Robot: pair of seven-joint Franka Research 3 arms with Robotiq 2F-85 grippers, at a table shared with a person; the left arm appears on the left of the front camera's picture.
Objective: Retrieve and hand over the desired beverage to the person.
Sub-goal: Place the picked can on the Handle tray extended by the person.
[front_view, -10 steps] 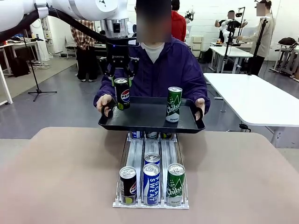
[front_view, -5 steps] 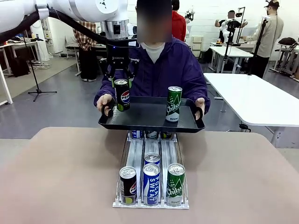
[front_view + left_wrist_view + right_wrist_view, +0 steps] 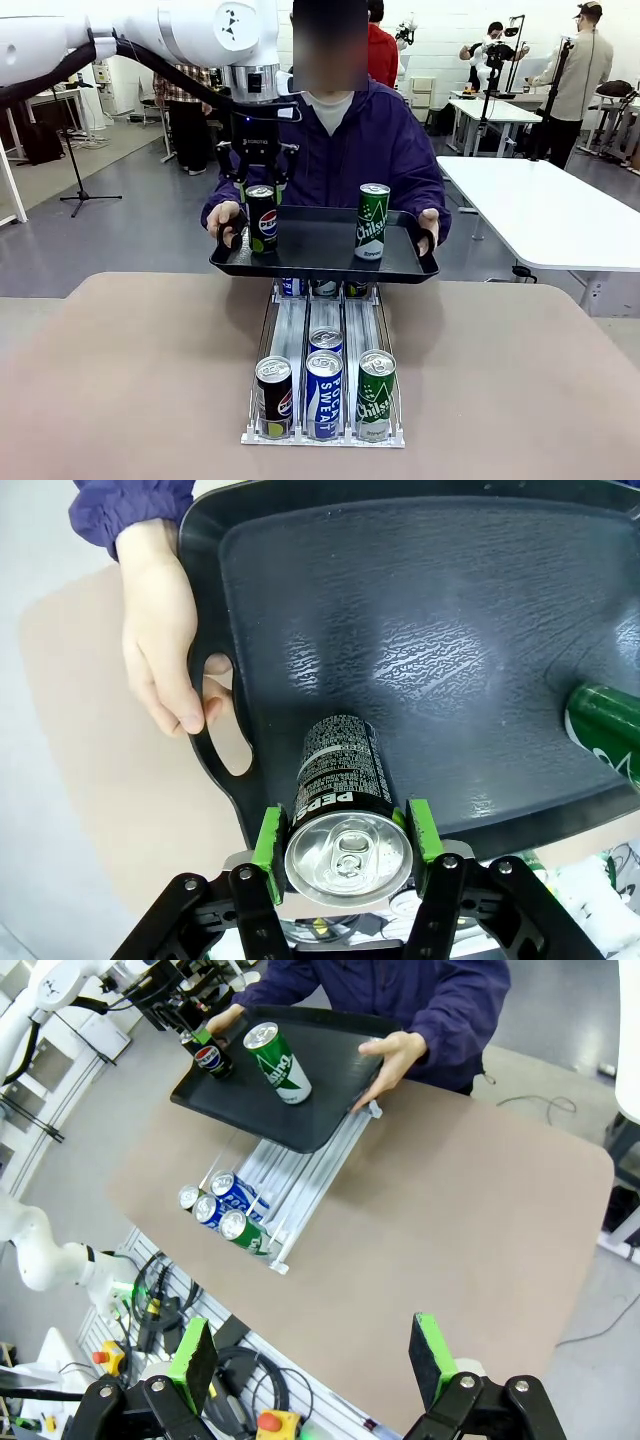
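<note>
The left gripper [image 3: 261, 183] is clenched on a black Pepsi can [image 3: 263, 218], its green pads [image 3: 270, 838] pressed against the can's rim on either side, at the left end of the black tray [image 3: 320, 262] that the person [image 3: 345, 150] holds by both handles above the far edge of the table [image 3: 150, 380]; the can stands upright, long axis vertical, top toward the gripper, and whether its base touches the tray floor I cannot tell; the right gripper [image 3: 314, 1359] hangs high over the table with its fingers spread wide and nothing between them; a green Chilsung can [image 3: 371, 223] stands upright on the tray's right part, well apart from the Pepsi can; the left wrist view looks straight down on the pull tab and the person's hand [image 3: 165, 645] at the tray handle, which the front view gives only side-on; the front view shows the can rack [image 3: 322, 395] under the tray, three cans at its near end.
</note>
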